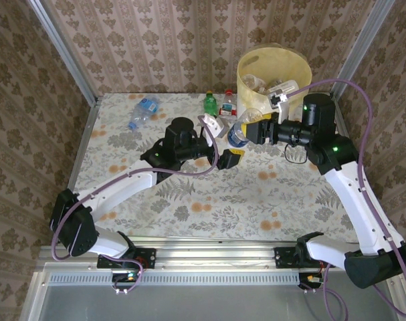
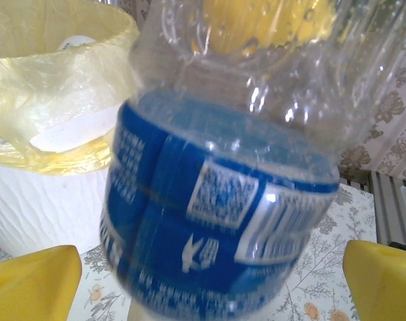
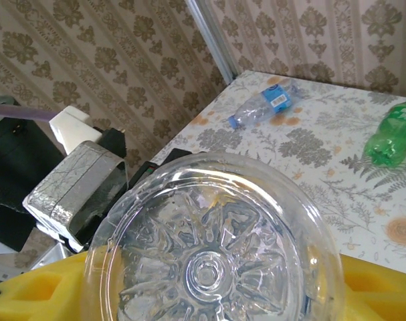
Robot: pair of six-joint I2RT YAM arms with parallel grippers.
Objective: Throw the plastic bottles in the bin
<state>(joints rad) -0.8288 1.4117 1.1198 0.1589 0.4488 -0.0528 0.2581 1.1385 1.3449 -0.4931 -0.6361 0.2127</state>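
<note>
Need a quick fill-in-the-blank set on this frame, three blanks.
1. The right gripper is shut on a clear bottle with a ____ label.
2. The left gripper is ____.
3. The bin has a ____ bag liner.
Missing words: blue; open; yellow.

Top cam: high at the near edge, looking down over the whole floral-patterned surface [image 1: 209,200] to the papered back wall [image 1: 176,40]. Left wrist cam: v. close on the blue-labelled clear plastic bottle [image 2: 216,227], white bucket with yellow bag liner [image 2: 49,140] behind. Right wrist cam: same bottle's base, close-up, facing the surface's far-left corner.
</note>
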